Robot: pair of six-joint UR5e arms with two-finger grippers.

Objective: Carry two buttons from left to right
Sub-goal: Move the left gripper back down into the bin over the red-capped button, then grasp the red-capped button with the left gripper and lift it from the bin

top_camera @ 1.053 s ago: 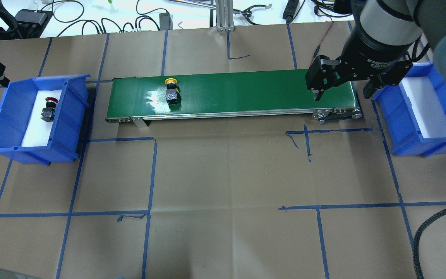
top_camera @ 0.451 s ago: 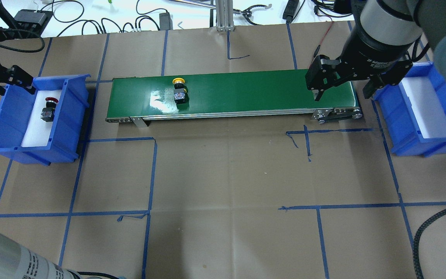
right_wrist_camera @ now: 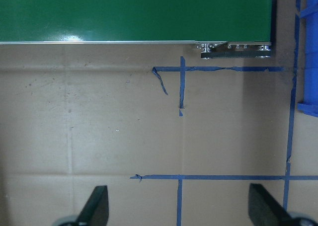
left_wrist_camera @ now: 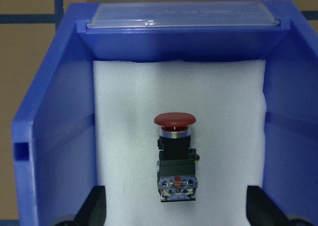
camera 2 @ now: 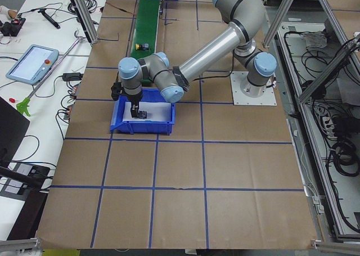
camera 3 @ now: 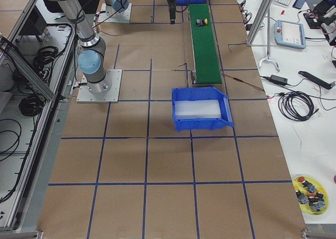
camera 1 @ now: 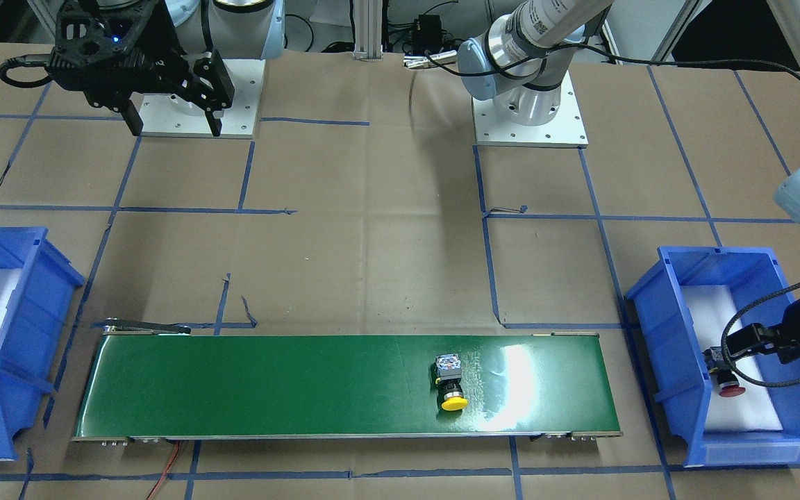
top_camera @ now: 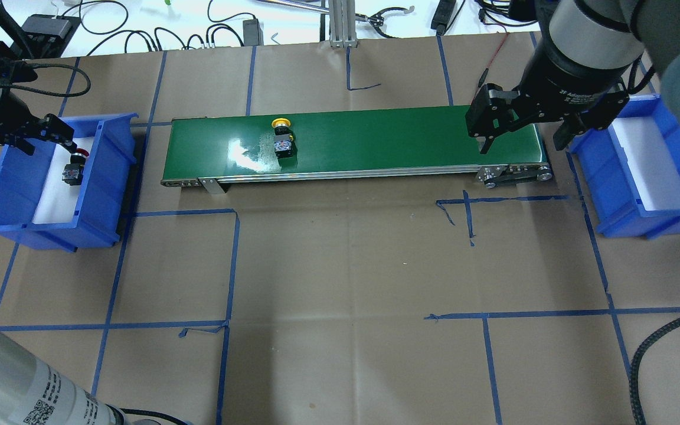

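Both empty and wide open: left gripper (left_wrist_camera: 176,213) poised over the red button (left_wrist_camera: 175,156) for pickup, right gripper (top_camera: 520,143) hovers at the conveyor (top_camera: 375,139) end, likely awaiting the yellow button (top_camera: 281,139).

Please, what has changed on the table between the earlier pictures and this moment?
The yellow button rode along the conveyor belt toward the robot's right. The left gripper, open, came in over the left bin, above the red button. Nothing was gripped or released. The red button and the open right gripper stayed in place.
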